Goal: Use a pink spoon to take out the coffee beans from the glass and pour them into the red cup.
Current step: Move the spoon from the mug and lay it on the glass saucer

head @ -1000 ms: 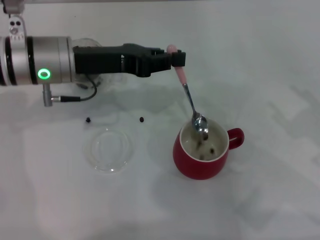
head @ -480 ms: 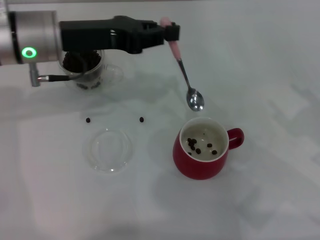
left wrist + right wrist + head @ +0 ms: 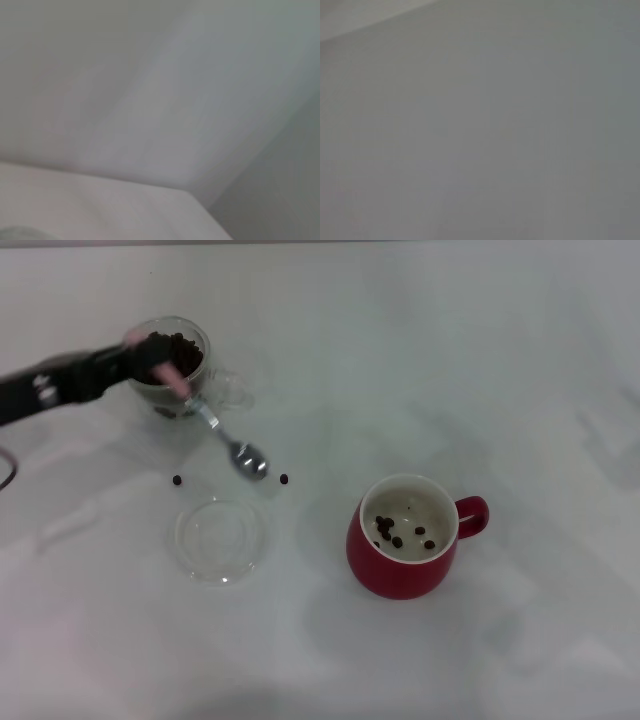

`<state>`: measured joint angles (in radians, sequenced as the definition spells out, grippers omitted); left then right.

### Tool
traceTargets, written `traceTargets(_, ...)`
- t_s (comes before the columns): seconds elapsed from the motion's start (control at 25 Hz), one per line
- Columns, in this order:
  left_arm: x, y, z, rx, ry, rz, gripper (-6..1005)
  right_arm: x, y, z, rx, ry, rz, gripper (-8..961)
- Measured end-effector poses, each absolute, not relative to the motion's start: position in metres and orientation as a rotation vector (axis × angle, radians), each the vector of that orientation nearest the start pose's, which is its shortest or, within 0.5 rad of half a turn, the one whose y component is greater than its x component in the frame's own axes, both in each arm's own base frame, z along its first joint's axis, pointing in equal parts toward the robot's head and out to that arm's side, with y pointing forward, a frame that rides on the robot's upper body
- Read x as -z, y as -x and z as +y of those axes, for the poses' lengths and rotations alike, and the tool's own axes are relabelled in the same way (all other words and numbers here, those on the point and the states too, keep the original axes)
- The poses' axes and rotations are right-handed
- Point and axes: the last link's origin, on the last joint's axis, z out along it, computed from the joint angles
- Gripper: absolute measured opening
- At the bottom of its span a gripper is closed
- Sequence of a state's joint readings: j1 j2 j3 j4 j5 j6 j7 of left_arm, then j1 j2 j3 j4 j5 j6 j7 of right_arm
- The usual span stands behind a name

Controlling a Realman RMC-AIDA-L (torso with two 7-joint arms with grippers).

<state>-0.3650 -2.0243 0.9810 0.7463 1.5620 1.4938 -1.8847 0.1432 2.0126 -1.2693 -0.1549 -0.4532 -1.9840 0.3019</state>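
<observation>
We are carrying the pink spoon in our left gripper, fingers clamped on its handle, bowl empty beside the glass. Next we lay the spoon down on the clear dish. Blur is hiding the fingertips; our right arm is showing nowhere.

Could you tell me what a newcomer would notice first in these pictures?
The red cup stands right of centre with a few beans inside. At far left the blurred left claw holds the spoon by the bean-filled glass, and a clear dish lies nearer.
</observation>
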Motion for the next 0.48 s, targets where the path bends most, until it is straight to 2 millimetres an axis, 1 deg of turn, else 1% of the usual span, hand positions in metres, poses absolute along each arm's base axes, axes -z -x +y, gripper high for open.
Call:
traceTargets(0.12, -0.029, 0.283, 0.305, 1.016, 2.406, -1.312, 124, -0.065, -0.323, 0.204, -1.125, 1.583, 0.02, 710)
traceTargets(0.24, -0.026, 0.298, 0.292, 0.991, 2.368, -1.368, 124, -0.065, -0.324, 0.207, -1.14, 1.583, 0.06, 710)
traceTargets(0.48, -0.021, 0.316, 0.279, 0.974, 2.32, -1.442, 124, -0.065, -0.325, 0.21, -1.156, 1.582, 0.1, 710)
